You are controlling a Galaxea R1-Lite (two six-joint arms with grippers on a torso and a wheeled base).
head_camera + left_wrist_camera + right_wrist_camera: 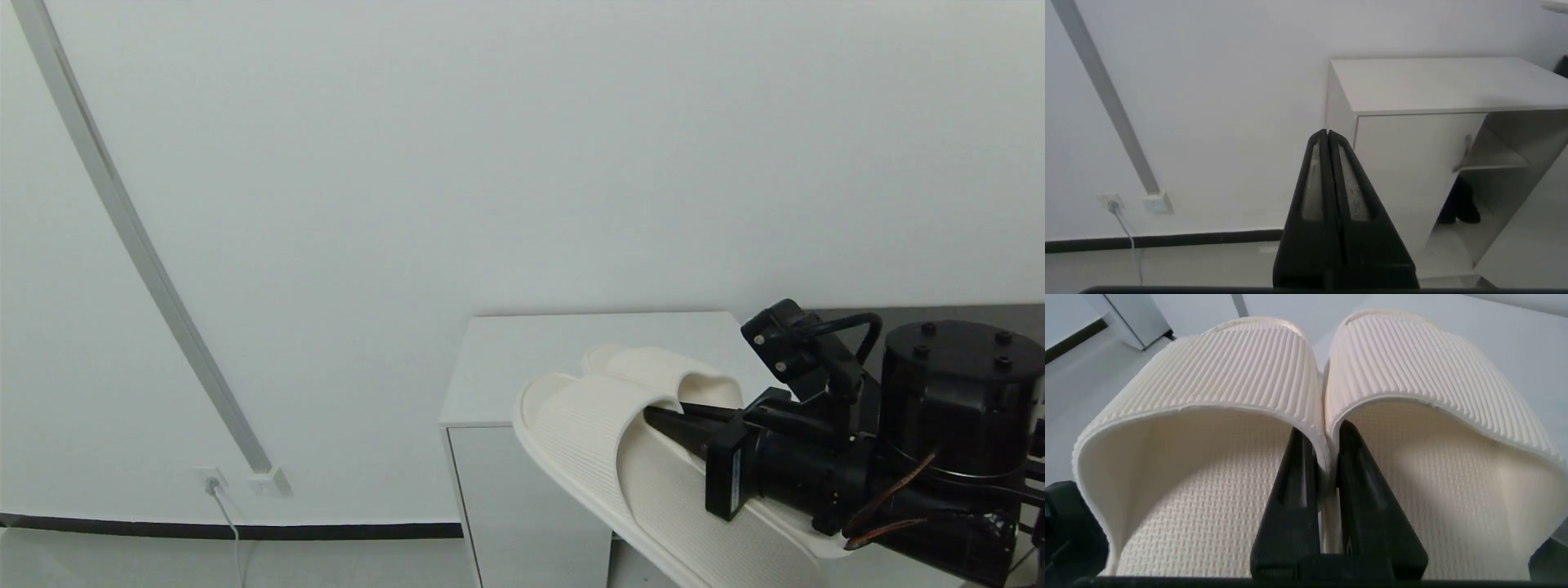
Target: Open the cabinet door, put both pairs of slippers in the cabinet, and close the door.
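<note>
My right gripper (pixel 663 418) is shut on a pair of cream ribbed slippers (pixel 604 433), one finger inside each slipper and their inner walls pinched between. The right wrist view shows the pair of slippers (pixel 1249 384) side by side with my right gripper (pixel 1325 439) clamping the two adjoining straps. They hang in front of the white cabinet (pixel 571 351). My left gripper (pixel 1328 140) is shut and holds nothing; it faces the white cabinet (pixel 1437 90), whose door on the far side stands open. Inside, a shelf (pixel 1490 159) and a dark object (pixel 1462 204) on the bottom are visible.
A grey slanted strip (pixel 131 229) runs down the white wall to a wall socket (pixel 211 480) with a white cable plugged in. A dark surface (pixel 939 314) lies beside the cabinet at the right. Grey floor with a black skirting line (pixel 245 531) lies left of the cabinet.
</note>
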